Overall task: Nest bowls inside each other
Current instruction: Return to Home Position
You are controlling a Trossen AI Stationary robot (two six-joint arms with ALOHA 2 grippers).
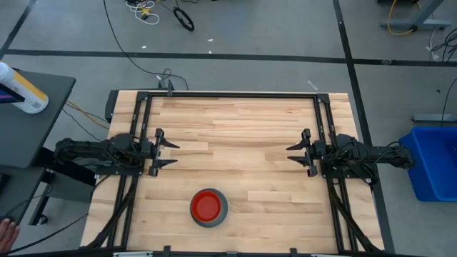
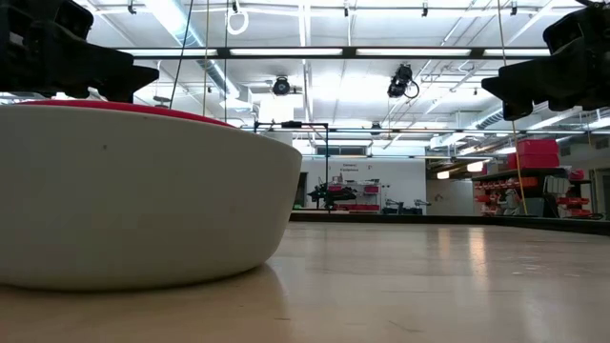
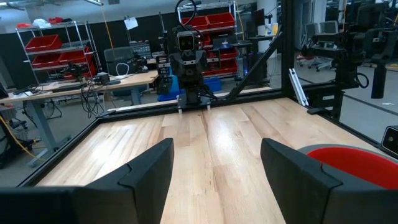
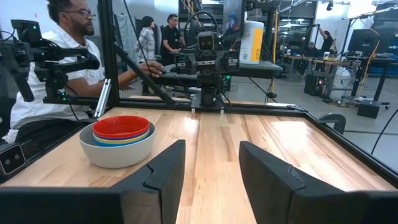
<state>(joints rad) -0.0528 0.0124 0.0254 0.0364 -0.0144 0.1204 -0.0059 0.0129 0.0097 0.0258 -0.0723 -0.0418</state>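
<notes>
The bowls stand as one stack (image 1: pixel 208 208) near the table's front edge, about mid-width. A pale grey bowl (image 4: pixel 117 152) rests with its base on the wood. Inside it sit a yellow bowl (image 4: pixel 122 141), a thin blue rim (image 4: pixel 122 135) and a red bowl (image 4: pixel 121 126) on top. The low view shows the grey wall (image 2: pixel 133 191) close up, with the red rim (image 2: pixel 124 108) above it. My left gripper (image 1: pixel 171 153) hangs open at the left side, pointing level across the table. My right gripper (image 1: pixel 293 156) hangs open at the right side, facing it. Both are far from the stack.
Black frame rails (image 1: pixel 235 94) border the tabletop. A person (image 4: pixel 56 56) sits beyond the table's near left corner, and a hand (image 1: pixel 6 230) shows at the lower left. A bottle (image 1: pixel 21 89) stands on a side table, and a blue bin (image 1: pixel 434 163) stands on the floor to the right.
</notes>
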